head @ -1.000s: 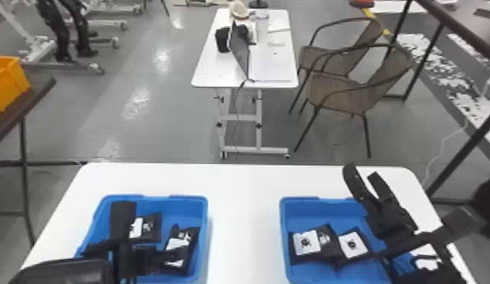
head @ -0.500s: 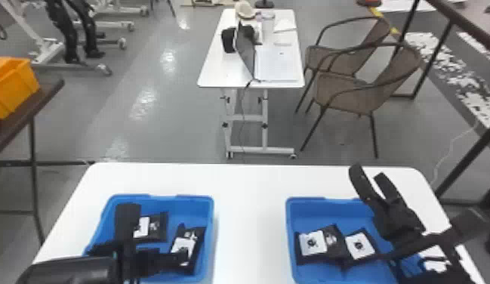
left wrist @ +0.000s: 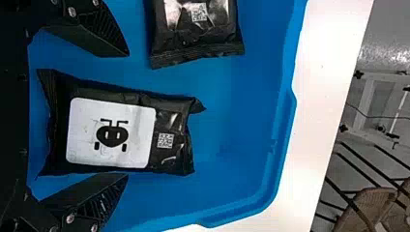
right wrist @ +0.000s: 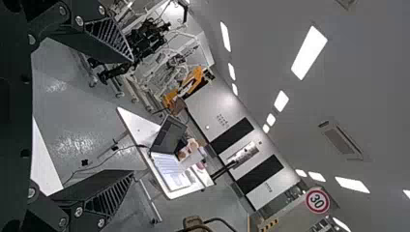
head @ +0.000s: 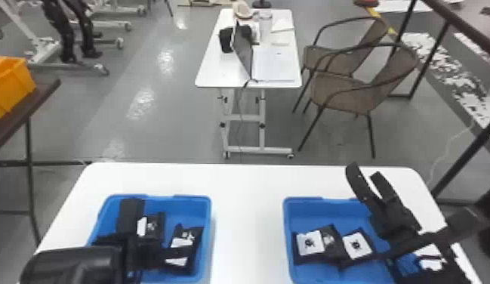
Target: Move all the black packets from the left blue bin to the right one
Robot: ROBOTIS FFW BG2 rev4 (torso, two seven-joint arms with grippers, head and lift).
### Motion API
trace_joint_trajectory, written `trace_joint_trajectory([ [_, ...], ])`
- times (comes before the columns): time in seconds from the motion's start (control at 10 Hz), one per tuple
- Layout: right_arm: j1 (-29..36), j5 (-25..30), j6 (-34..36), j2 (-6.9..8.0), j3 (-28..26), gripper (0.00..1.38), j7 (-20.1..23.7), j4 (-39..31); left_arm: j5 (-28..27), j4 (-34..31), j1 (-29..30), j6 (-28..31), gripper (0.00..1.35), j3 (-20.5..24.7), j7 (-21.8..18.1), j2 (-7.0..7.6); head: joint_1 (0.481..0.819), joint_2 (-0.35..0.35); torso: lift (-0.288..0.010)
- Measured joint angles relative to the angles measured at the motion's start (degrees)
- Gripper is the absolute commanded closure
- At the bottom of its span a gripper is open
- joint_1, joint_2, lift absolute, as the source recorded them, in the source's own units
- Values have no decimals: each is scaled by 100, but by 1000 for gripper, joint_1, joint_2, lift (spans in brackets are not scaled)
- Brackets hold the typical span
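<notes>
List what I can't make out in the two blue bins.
- Left blue bin, near left corner: behind the left arm, head view.
- Right blue bin, near right corner: behind the right arm, head view.
- Right bin's near wall: cut off by the bottom edge, head view.
- One left-bin packet's end: cut off by the picture's edge, left wrist view.

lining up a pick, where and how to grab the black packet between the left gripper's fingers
Probably across its middle, from above, a finger per long side: the packet lies label up in the left bin, long sides facing the open fingers of the left gripper.
</notes>
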Motion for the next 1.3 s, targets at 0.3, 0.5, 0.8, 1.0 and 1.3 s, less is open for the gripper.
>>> trace_joint_trajectory([
  [0.3, -9, -38, 0, 0, 0, 211, 24, 17, 338, 502, -287, 18, 168, -343, -65, 234, 695, 11, 0],
  [0.5, -16, -59, 0, 0, 0, 211, 37, 35, 400, 721, -391, 19, 527, -392, -168, 262, 695, 3, 0],
  [0.8, -17, -108, -2, 0, 0, 213, 51, 49, 377, 805, -428, -66, 756, -414, -357, 299, 695, 0, 0],
  [1.0, -18, -134, -2, 0, 9, 213, 64, 52, 370, 752, -387, -143, 825, -388, -647, 330, 695, -4, 0],
  [1.3, -40, -174, -2, 0, 34, 213, 76, 62, 501, -425, 138, -65, 825, -175, -862, 278, 695, -3, 0],
])
